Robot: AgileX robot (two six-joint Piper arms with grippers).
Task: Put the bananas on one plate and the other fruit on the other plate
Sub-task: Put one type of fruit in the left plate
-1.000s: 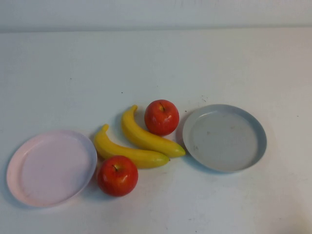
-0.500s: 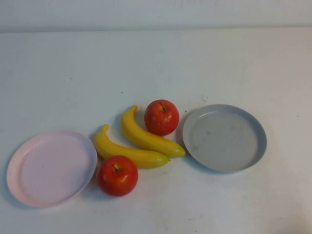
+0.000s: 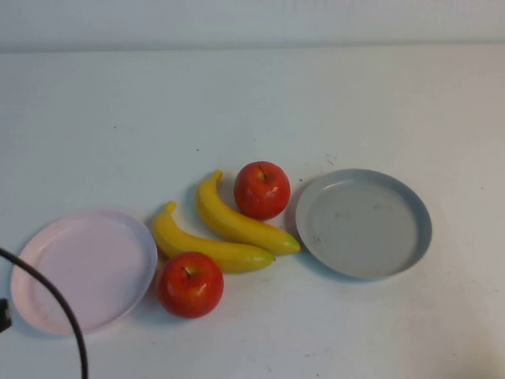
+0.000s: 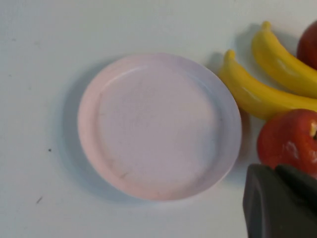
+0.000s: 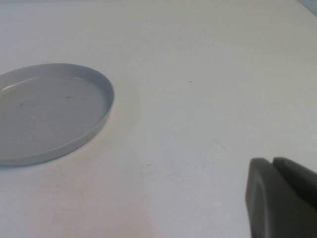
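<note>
Bench: white and bare across the far half; I read plenty of open room beyond the fruit and along the near edge right of centre.

Pink plate: low on my left, holding nothing. Its right rim sits just beside the near apple and the stem end of the near banana.

Grey-blue plate: right of centre, holding nothing, a few dark specks inside. Its left rim is just beside the tip of the far banana, with a thin gap.

Bananas: both lie on the bench between the plates, curved side by side. Near banana runs from the pink plate's rim toward centre; far banana lies just behind it, its tip reaching toward the grey-blue plate.

Apples: far apple touches the far banana's back edge. Near apple is tucked against the near banana's front edge, close to the pink plate.

Left pincer: dark fingers pressed together, holding nothing, hovering near the pink plate with the near apple right by it in the wrist view. In the high view only a black cable shows over the plate's left side.

Right pincer: fingers closed, holding nothing, above bare bench well apart from the grey-blue plate's rim.
</note>
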